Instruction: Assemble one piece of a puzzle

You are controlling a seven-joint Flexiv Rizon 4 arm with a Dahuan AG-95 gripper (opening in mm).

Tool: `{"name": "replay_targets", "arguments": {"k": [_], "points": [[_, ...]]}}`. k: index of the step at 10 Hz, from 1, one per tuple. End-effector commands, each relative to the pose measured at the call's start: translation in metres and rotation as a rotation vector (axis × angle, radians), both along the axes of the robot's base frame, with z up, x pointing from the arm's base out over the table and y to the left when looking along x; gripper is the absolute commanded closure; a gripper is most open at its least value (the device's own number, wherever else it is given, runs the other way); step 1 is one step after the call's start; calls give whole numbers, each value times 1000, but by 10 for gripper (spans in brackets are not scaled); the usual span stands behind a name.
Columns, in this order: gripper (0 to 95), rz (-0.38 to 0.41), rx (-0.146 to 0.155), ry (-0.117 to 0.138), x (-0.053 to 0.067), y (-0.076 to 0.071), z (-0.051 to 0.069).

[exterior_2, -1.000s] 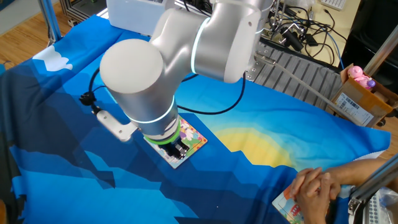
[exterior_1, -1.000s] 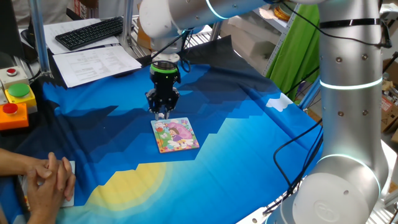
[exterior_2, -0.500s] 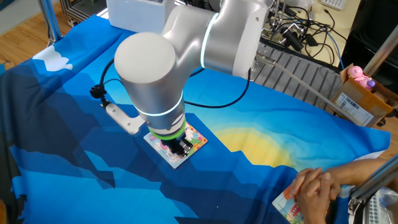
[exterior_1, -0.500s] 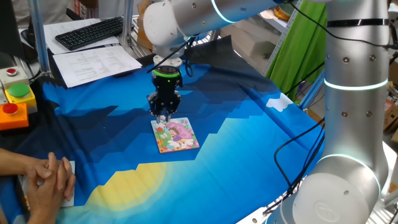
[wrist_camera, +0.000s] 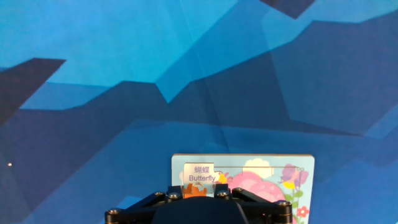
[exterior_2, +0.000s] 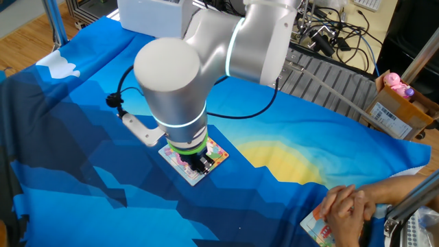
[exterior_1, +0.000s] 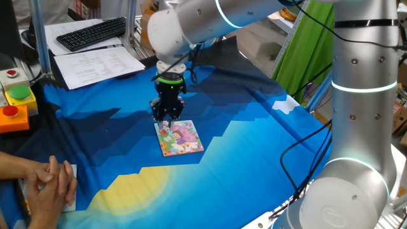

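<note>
The puzzle point(exterior_1: 183, 139) lies flat on the blue cloth, pink-and-green picture with an orange-yellow edge; it also shows in the other fixed view point(exterior_2: 217, 153) and the hand view point(wrist_camera: 273, 180). My gripper point(exterior_1: 167, 118) points straight down at the puzzle's far left corner point(exterior_2: 199, 164). In the hand view my gripper point(wrist_camera: 199, 194) has its fingers close together on either side of the piece point(wrist_camera: 200, 173), a small whitish tile printed "Butterfly", which sits at the puzzle's top left corner. Whether it lies flat in its slot is hidden by the hand.
A person's clasped hands point(exterior_1: 48, 181) rest at the table's near left edge, over another board point(exterior_2: 317, 227). A button box point(exterior_1: 16, 102), papers point(exterior_1: 98, 63) and a keyboard point(exterior_1: 92, 32) are at the back left. A cardboard box point(exterior_2: 398, 110) stands off the cloth.
My gripper has shifted a little from just behind the puzzle onto its far left corner and sunk slightly. The puzzle and the hands have not moved.
</note>
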State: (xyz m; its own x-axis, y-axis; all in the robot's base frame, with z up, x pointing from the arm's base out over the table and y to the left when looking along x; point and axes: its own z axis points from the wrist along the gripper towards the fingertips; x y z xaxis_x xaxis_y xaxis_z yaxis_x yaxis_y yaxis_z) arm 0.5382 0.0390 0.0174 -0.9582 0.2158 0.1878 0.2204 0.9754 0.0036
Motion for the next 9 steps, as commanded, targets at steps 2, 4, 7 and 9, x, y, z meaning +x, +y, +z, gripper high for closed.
{"name": "replay_targets", "arguments": {"k": [2,4,7,9], "points": [[950,-2,-3,-4,1,1,-3],[950,-5,-8,-4,1,1,-4],[950,6,-18,-2,-2,1,-6],[950,13,-25,-1,-3,2,-8]]}}
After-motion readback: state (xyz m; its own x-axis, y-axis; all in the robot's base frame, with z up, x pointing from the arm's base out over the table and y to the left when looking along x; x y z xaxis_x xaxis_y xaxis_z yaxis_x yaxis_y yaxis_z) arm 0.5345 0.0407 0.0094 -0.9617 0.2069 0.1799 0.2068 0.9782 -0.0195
